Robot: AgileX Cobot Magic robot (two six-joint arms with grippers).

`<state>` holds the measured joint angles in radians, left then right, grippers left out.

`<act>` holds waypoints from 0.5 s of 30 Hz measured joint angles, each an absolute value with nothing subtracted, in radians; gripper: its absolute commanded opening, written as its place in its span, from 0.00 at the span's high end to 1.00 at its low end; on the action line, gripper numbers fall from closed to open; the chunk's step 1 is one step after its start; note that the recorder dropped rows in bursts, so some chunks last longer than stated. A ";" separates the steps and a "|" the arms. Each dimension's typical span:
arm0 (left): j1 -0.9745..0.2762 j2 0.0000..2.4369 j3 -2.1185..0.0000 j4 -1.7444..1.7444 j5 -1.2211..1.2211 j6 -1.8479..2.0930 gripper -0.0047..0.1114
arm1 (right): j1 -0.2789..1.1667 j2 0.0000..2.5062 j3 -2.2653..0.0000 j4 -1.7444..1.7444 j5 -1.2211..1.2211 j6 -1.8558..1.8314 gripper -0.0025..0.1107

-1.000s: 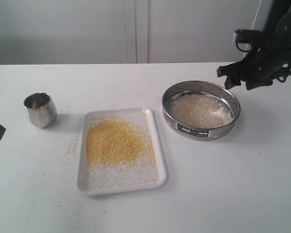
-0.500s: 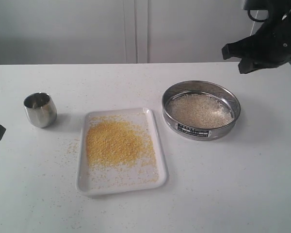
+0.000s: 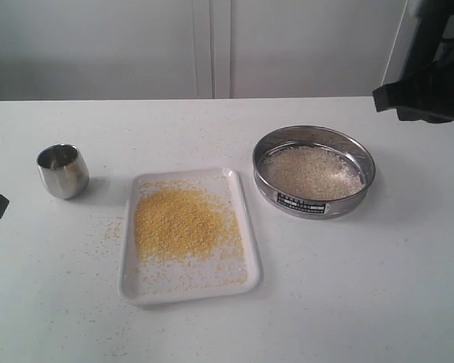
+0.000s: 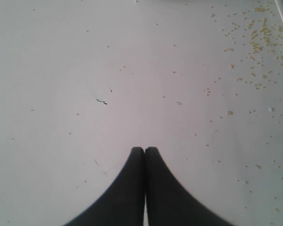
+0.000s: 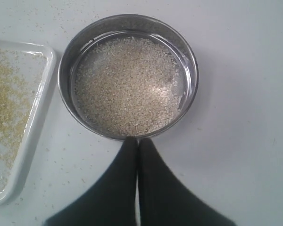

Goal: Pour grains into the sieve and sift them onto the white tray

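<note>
Two heaps tell you where things stand: the fine bright-yellow grains (image 3: 183, 223) lie spread on the flat white rectangular plastic tray (image 3: 183, 293), and the larger pale rice-like grains (image 3: 310, 172) sit in the round shallow steel-rimmed sieve (image 3: 315, 136), which rests on the white surface (image 3: 363, 287) just beside the tray, at its 2 o'clock.

Over the last second the right gripper (image 5: 134, 140) has risen and pulled back from the sieve's rim toward 2 o'clock in the exterior view; sieve, tray and the small rounded steel cup (image 3: 63, 171) at the tray's 10 o'clock have not shifted. You can read that as a retreat after sifting, so I judge the task all but finished.

Both grippers carry nothing; the right one's fingers are pressed together above the sieve's edge, and the left gripper (image 4: 144, 149) is likewise pressed together over bare surface flecked with stray yellow granules.

Note the materials: the mesh holds back the coarse grains in an even, matte layer; the steel wall is bright and bears a black-and-white label; the tray's low rim has let some millet scatter at 9 o'clock.
</note>
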<state>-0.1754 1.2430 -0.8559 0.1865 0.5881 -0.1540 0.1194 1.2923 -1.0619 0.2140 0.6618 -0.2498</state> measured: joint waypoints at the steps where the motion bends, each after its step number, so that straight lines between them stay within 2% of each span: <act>1: -0.175 1.243 -0.856 0.187 0.588 -0.154 0.96 | 0.119 1.274 -1.044 0.214 0.652 -0.251 0.98; 15: -0.175 1.243 -0.856 0.187 0.588 -0.154 0.96 | 0.119 1.014 -0.821 0.214 0.526 -0.326 0.98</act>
